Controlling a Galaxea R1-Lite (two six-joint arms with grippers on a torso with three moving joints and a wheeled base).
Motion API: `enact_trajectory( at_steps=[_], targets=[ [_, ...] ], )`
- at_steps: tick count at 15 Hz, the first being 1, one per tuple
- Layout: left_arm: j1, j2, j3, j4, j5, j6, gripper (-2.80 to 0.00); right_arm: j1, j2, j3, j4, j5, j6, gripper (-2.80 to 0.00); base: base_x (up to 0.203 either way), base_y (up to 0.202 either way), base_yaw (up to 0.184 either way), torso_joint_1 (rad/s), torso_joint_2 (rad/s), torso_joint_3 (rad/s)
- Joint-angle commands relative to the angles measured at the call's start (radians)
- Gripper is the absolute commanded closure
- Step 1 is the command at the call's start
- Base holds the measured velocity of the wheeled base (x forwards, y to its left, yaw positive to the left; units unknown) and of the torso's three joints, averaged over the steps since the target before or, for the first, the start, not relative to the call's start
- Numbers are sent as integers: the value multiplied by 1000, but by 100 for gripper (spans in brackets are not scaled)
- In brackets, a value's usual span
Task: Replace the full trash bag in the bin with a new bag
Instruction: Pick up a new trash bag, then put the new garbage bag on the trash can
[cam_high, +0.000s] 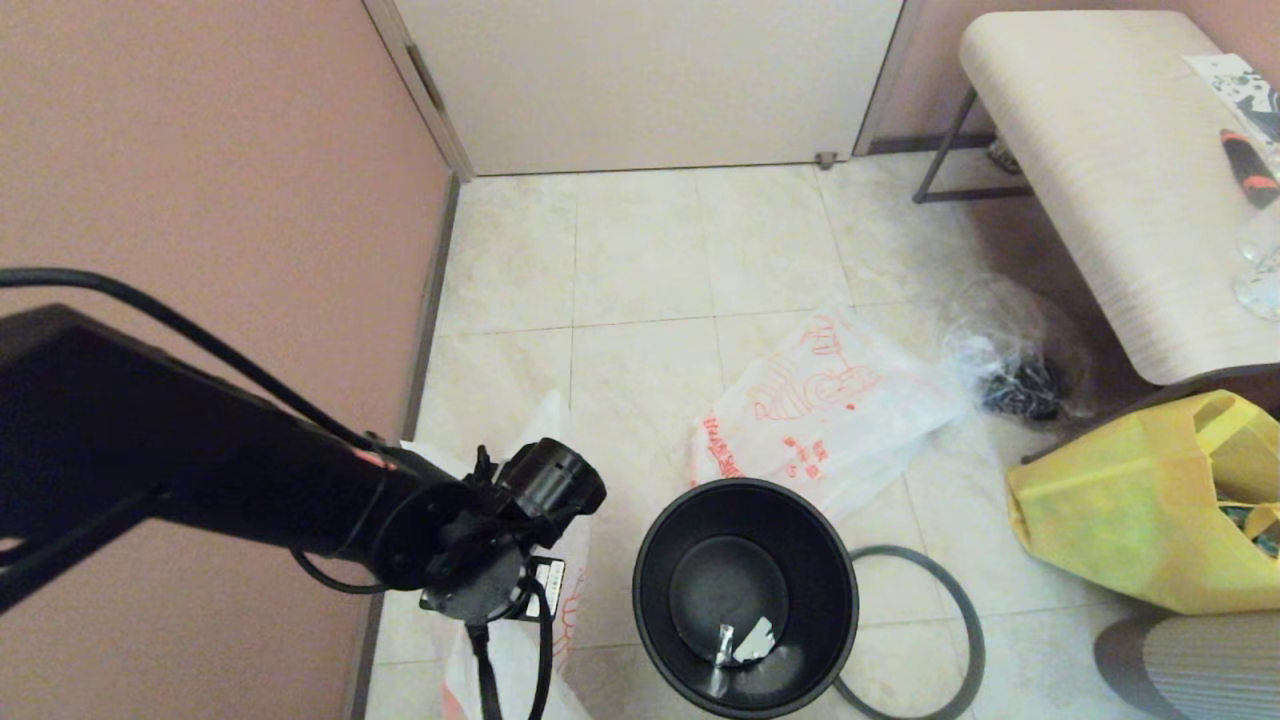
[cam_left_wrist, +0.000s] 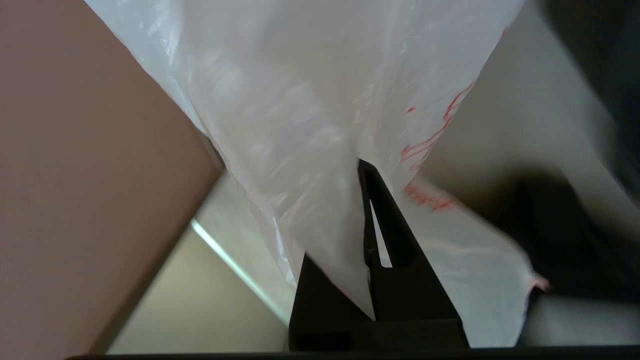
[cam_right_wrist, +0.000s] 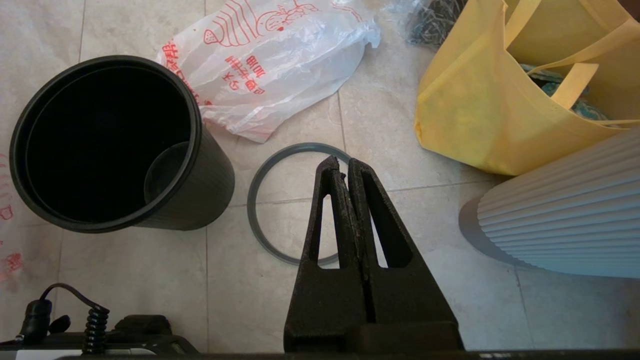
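My left gripper (cam_left_wrist: 356, 169) is shut on the thin plastic of the full trash bag (cam_left_wrist: 300, 100), white with red print, which hangs beside the pink wall left of the bin (cam_high: 575, 590). The black bin (cam_high: 822, 560) stands unlined with a few scraps at its bottom. Its grey rim hoop (cam_high: 962, 600) lies flat on the tiles to its right. The new bag (cam_high: 820, 410) lies limp on the floor behind the bin. My right gripper (cam_right_wrist: 341, 162) is shut and empty, hovering over the hoop (cam_right_wrist: 252, 205), with the bin (cam_right_wrist: 210, 190) and the new bag (cam_right_wrist: 270, 65) beyond it.
A yellow tote bag (cam_high: 1130, 510) sits right of the hoop, and a clear bag with dark contents (cam_high: 1015, 385) lies behind it under a pale bench (cam_high: 1100, 150). A ribbed pale object (cam_high: 1190, 660) stands at the front right. The pink wall (cam_high: 200, 200) borders the left.
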Motion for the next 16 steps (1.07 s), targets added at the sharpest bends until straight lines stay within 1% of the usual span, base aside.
enact_trajectory(
  at_steps=[1, 3, 4, 5, 6, 8, 11, 12, 14, 16],
  targets=[
    [-78, -188, -17, 191, -25, -28, 0, 0, 1, 0, 0, 0, 0, 0, 0, 0, 0, 0, 0, 0],
    [-183, -261, -105, 466, -85, -76, 0, 0, 1, 0, 0, 0, 0, 0, 0, 0, 0, 0, 0, 0],
    [-239, -292, -151, 549, -124, -93, 0, 0, 1, 0, 0, 0, 0, 0, 0, 0, 0, 0, 0, 0],
    [-284, -307, -184, 585, -149, -103, 0, 0, 1, 0, 0, 0, 0, 0, 0, 0, 0, 0, 0, 0],
    [-317, -304, -223, 608, -165, -109, 0, 0, 1, 0, 0, 0, 0, 0, 0, 0, 0, 0, 0, 0],
    [-360, -234, -292, 628, -176, -112, 0, 0, 1, 0, 0, 0, 0, 0, 0, 0, 0, 0, 0, 0],
    [-388, -63, -402, 631, -191, -109, 0, 1, 1, 0, 0, 0, 0, 0, 0, 0, 0, 0, 0, 0],
    [-391, -6, -464, 629, -221, -106, 0, 0, 1, 0, 0, 0, 0, 0, 0, 0, 0, 0, 0, 0],
    [-393, 97, -564, 625, -302, -73, 0, 0, 1, 0, 0, 0, 0, 0, 0, 0, 0, 0, 0, 0],
    [-391, 203, -636, 599, -334, -49, 0, 0, 1, 0, 0, 0, 0, 0, 0, 0, 0, 0, 0, 0]
  ],
)
